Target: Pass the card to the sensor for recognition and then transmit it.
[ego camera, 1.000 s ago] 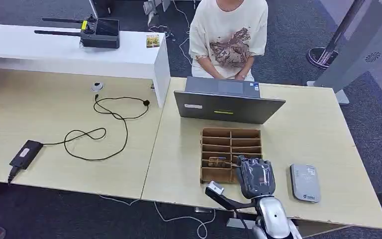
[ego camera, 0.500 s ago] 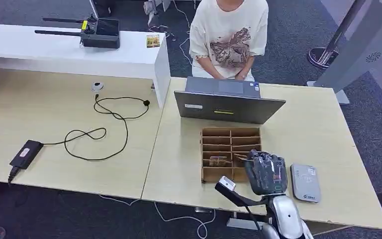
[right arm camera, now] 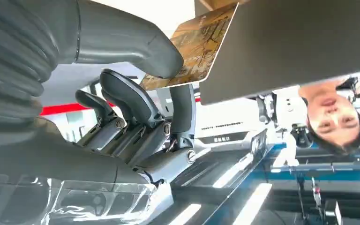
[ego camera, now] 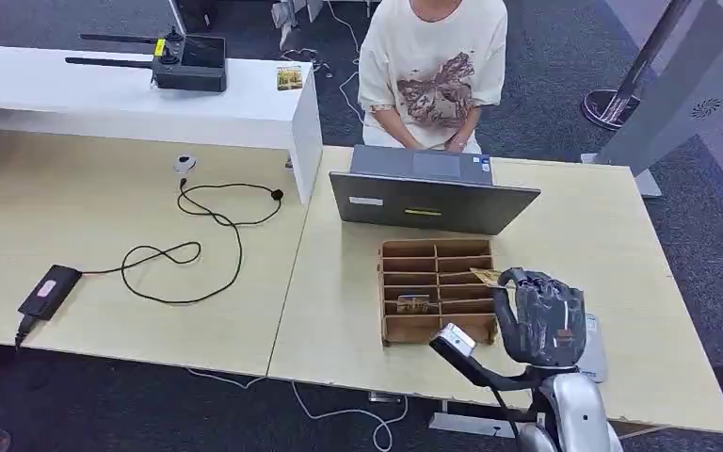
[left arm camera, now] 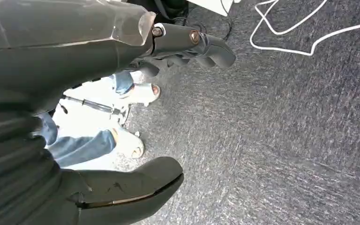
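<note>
Between the earlier head views and this one, the right robot hand [ego camera: 538, 316] travelled from above the near cells of the cardboard divider box [ego camera: 438, 291] toward the robot's right, and it stood over the box's right edge with the card [ego camera: 485, 276] lifted clear of the compartments. You could confirm the grasp in the right wrist view: the thumb [right arm camera: 136, 44] pressed the card [right arm camera: 194, 43] against the dark fingers [right arm camera: 136, 101], so the robot hand was pinching the card by one end while the free end projected forward. A second card [ego camera: 413, 304] remained in a cell of the box. The grey sensor [ego camera: 591, 350] lay flat on the desk [ego camera: 584, 235], just to the right of the box and partly hidden behind the robot hand. The left robot hand [left arm camera: 122, 117] hung below desk level over the carpet, with its thumb and fingers held apart and nothing between them. You should judge the pick as complete and the transfer to the sensor as the step in hand. The next move would call for carrying the card a little further right and lowering it until its face lay over the sensor's top surface, with the pinch held firm. A laptop [ego camera: 430, 192] stood behind the box, with a person [ego camera: 431, 68] seated at it; handing the card on would come after recognition.
</note>
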Available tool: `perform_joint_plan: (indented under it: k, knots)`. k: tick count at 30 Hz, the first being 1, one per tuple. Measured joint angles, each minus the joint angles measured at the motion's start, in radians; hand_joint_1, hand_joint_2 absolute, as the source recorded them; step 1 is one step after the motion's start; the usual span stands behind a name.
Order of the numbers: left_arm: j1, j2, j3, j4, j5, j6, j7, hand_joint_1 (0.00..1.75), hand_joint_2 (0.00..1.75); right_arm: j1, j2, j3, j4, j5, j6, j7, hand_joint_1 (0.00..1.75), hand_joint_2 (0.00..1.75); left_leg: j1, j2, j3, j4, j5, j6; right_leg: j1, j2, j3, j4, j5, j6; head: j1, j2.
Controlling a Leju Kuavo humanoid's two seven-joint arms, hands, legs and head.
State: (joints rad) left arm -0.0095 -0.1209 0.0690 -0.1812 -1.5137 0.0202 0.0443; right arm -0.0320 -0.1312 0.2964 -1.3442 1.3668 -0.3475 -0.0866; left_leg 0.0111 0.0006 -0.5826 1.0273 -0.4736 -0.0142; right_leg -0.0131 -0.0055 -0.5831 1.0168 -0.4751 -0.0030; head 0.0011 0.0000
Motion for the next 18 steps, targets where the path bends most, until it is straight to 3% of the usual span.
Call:
perform_joint_plan:
  k: [18]
  knots:
    - [0.0,0.0,0.0,0.0,0.0,0.0,0.0,0.0,1.75,0.005,0.0,-0.002,-0.068,0.012,0.004,-0.014,1.75,1.75,0.0,0.0,0.0,0.0,0.0,0.0,0.0,0.0,0.0,0.0,0.0,0.0,0.0,0.0]
